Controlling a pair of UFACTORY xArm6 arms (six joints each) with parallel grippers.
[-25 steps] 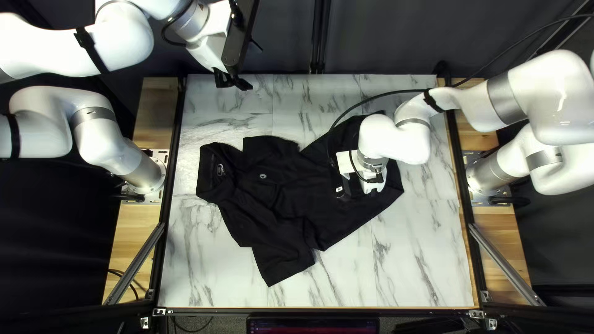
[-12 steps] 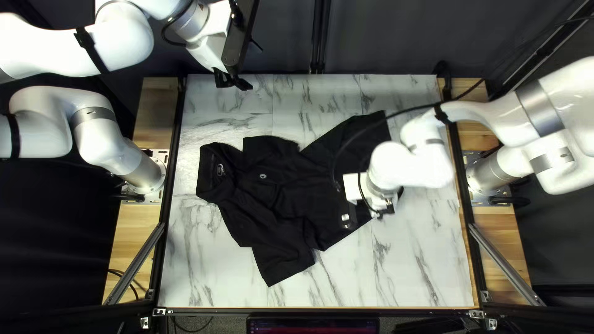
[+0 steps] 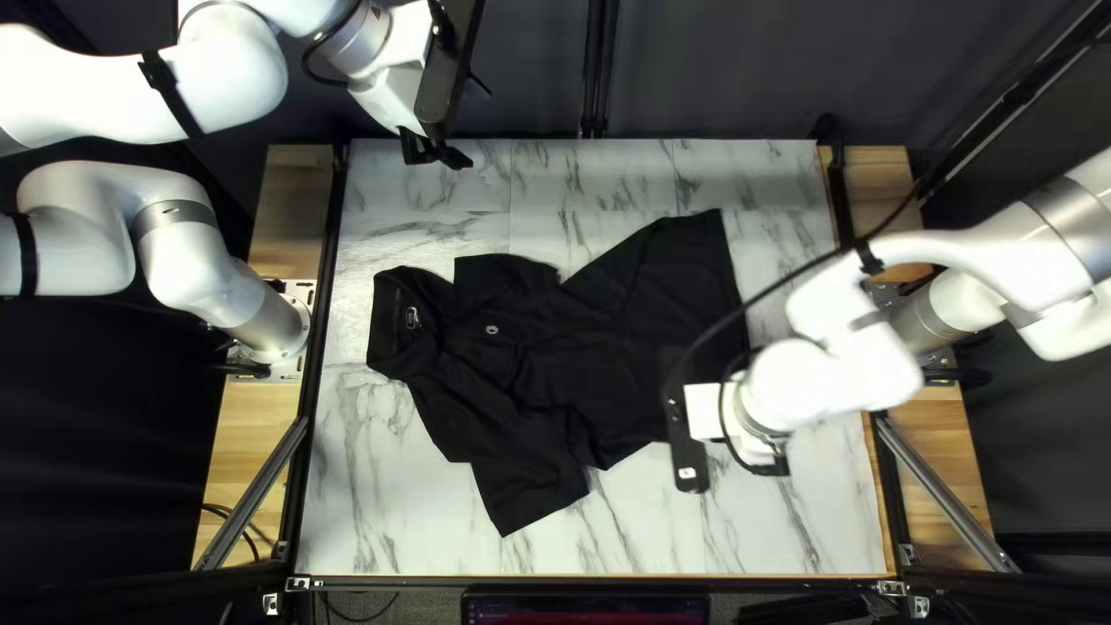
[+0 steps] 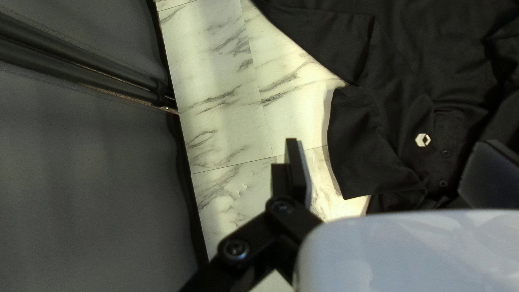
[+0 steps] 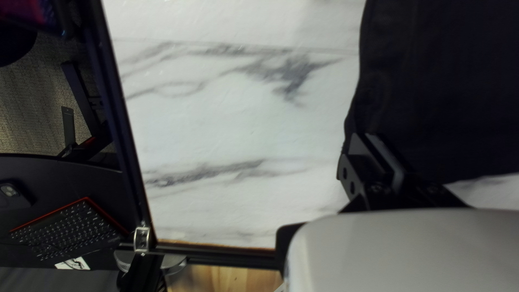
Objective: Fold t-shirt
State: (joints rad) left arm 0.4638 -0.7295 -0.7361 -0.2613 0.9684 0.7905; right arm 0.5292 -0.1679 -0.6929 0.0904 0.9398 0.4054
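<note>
My left gripper (image 3: 438, 153) hangs above the far left part of the marble table (image 3: 787, 521), beyond the t-shirt. The black t-shirt (image 3: 509, 359) lies slanted and wrinkled, collar to the left, sleeves spread, hem end at the right. Over its near right part is my right gripper (image 3: 690, 446), fingertips hidden there. In the left wrist view my left gripper (image 4: 392, 170) is open, fingers wide apart, a sleeve (image 4: 367, 146) below and between them. In the right wrist view my right gripper (image 5: 377, 159) is shut, with no cloth visible between its fingers, at the edge of the shirt (image 5: 443, 92).
A dark curtain (image 3: 741, 70) hangs behind the table. Dark rails (image 5: 116, 119) run along the table's edges. Past the near edge are a keyboard (image 5: 65, 230) and a screen (image 3: 585, 608). A black cable (image 3: 799, 278) loops along my right arm over the shirt.
My right arm has swept from over the shirt's hem end toward the near edge and a little right, uncovering cloth. The shirt's near right part has shifted toward the near edge; my left arm has not visibly moved.
</note>
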